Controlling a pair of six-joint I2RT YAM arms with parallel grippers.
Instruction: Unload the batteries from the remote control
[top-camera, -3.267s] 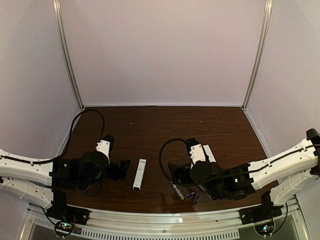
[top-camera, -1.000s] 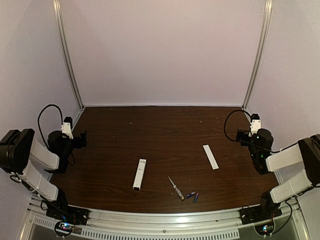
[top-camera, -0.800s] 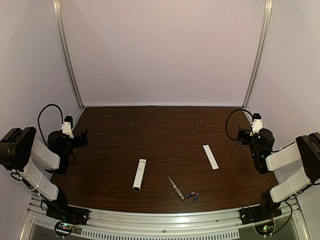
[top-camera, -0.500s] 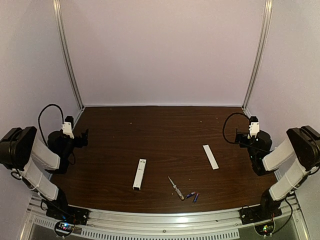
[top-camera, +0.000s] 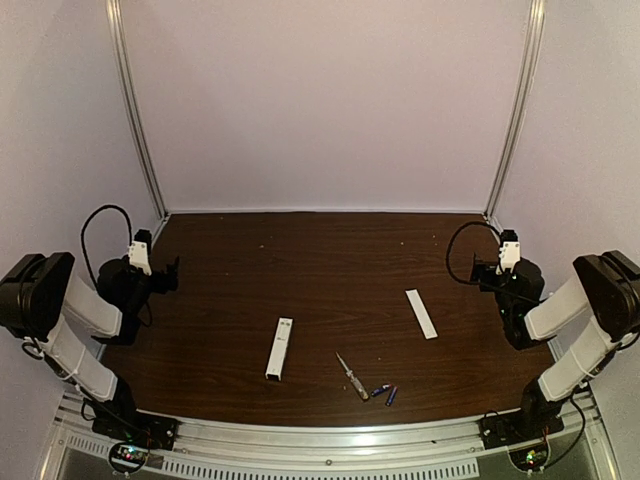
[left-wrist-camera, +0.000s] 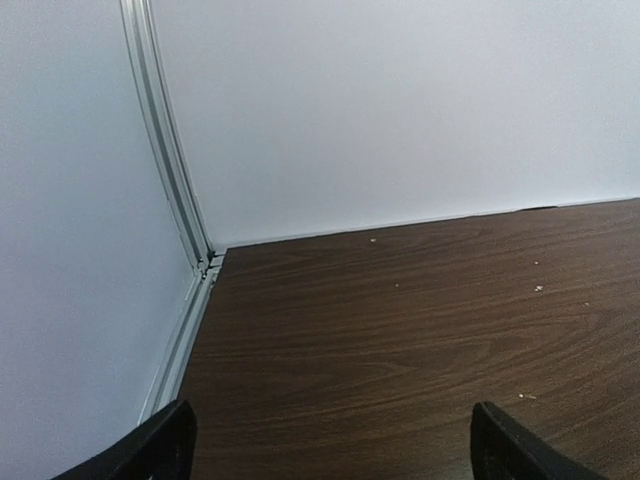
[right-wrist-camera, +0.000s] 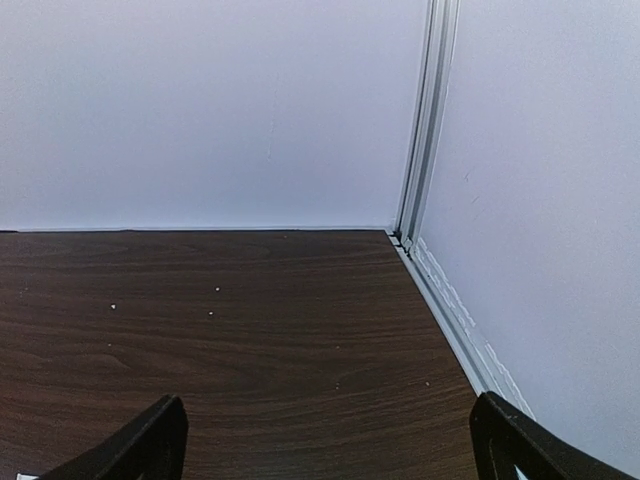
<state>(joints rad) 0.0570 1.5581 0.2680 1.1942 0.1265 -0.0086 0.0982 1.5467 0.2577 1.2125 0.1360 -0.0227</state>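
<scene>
Flat on the brown table (top-camera: 330, 250), near the front middle: the long white remote control (top-camera: 279, 349); a bit to its right, a thin screwdriver (top-camera: 352, 377), then the two little batteries (top-camera: 385, 392) close together, lying apart from the remote control. Further right, a flat white strip (top-camera: 421, 313); left gripper (top-camera: 170, 270) by the left wall and right gripper (top-camera: 482, 270) by the right wall, both spread wide, holding nothing.

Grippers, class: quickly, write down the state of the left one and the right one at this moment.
Left gripper: open, holding nothing.
Right gripper: open, holding nothing.
</scene>
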